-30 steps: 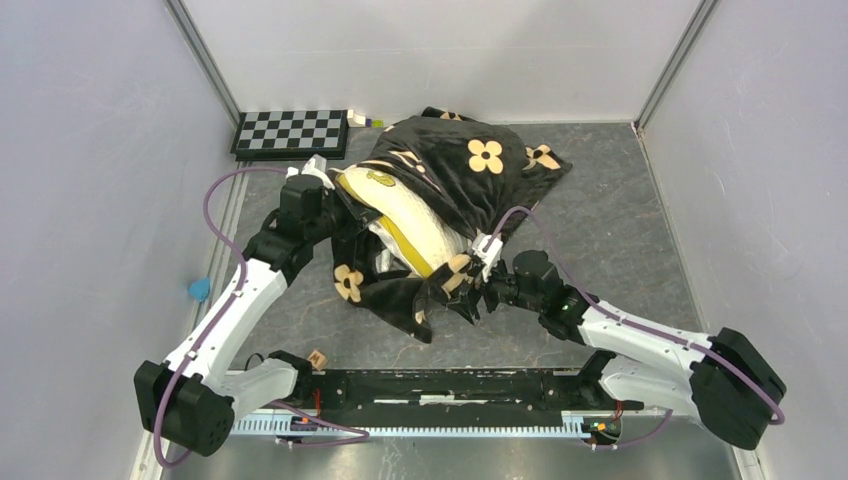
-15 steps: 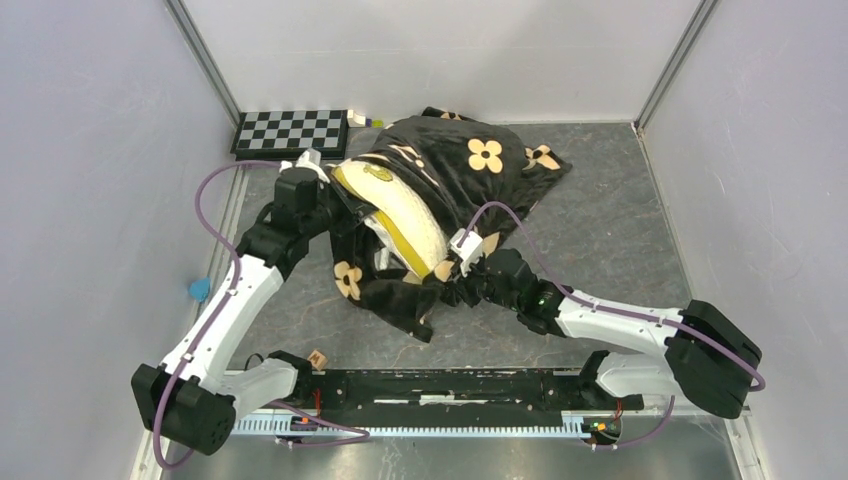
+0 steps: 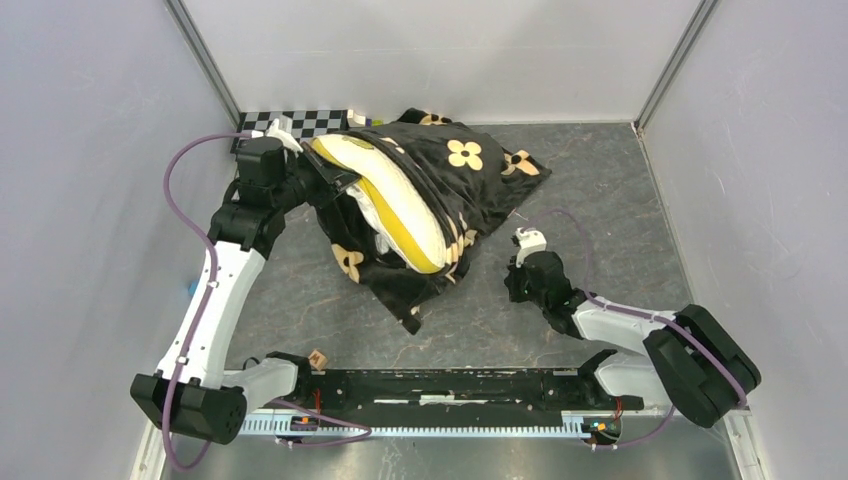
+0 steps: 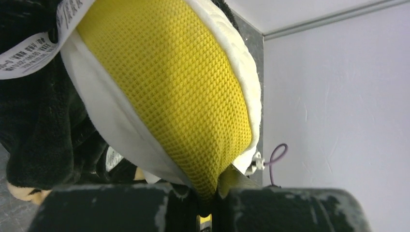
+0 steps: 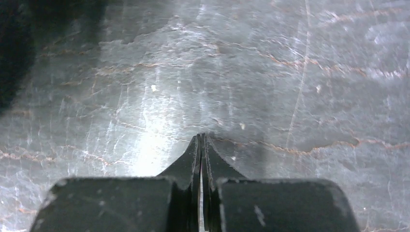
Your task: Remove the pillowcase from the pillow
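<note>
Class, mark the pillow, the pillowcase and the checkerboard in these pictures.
pillow (image 3: 396,196), top external view, cream quilted face.
pillowcase (image 3: 452,188), top external view, black fabric below its flower.
checkerboard (image 3: 320,121), top external view, uncovered squares.

Two robot arms are bolted to a black mounting rail (image 3: 440,385). The left arm (image 3: 215,300) and right arm (image 3: 625,325) each have smooth white shells between bulky black joints. A purple cable (image 3: 170,175) loops along each arm from the rail's ends. The right gripper (image 5: 201,159) has thin black fingers on scuffed black blocks.
</note>
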Motion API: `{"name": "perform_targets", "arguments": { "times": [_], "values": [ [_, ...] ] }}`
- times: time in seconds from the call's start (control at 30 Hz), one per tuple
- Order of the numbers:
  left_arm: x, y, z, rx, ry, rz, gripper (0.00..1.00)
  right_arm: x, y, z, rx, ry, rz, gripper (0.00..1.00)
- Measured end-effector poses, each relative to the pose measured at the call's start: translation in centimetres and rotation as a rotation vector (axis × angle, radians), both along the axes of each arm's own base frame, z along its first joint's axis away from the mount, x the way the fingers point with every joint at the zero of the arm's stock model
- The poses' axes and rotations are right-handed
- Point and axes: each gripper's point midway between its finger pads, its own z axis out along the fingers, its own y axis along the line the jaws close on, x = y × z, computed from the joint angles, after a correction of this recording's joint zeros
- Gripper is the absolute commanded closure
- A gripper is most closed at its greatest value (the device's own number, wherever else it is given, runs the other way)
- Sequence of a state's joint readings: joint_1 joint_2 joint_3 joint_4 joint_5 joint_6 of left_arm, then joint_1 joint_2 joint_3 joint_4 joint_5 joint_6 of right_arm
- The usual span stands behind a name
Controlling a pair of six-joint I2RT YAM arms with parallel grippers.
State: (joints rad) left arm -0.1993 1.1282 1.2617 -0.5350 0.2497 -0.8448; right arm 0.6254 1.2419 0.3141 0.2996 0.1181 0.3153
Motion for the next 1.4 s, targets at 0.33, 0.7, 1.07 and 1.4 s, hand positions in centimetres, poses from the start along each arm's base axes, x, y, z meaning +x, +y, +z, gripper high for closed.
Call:
{"name": "perform_targets", "arguments": {
  "times": [0.33, 0.7, 1.07, 1.4],
  "values": [
    [-4.6, -0.8, -1.4, -0.027, 0.035, -0.128, 0.98, 2.6, -1.6, 1.6, 0.03, -0.014, -0.116, 0.88],
    [-5.6, -1.0, -5.3, -0.002, 0.108, -0.172, 0.98, 2.6, 1.5, 9.1, 0.129, -0.213, 0.115, 0.27],
    [-5.6, -1.5, -6.3, -0.016, 0.102, -0.21, 0.98, -0.9, 8.7, 17.2, 0.19, -0.369, 0.479, 0.12],
    [-5.6, -2.0, -7.0, -0.032, 0.099, -0.241, 0.98, -4.3, 14.5, 20.6, 0.267, -0.48, 0.656, 0.15]
  ]
}}
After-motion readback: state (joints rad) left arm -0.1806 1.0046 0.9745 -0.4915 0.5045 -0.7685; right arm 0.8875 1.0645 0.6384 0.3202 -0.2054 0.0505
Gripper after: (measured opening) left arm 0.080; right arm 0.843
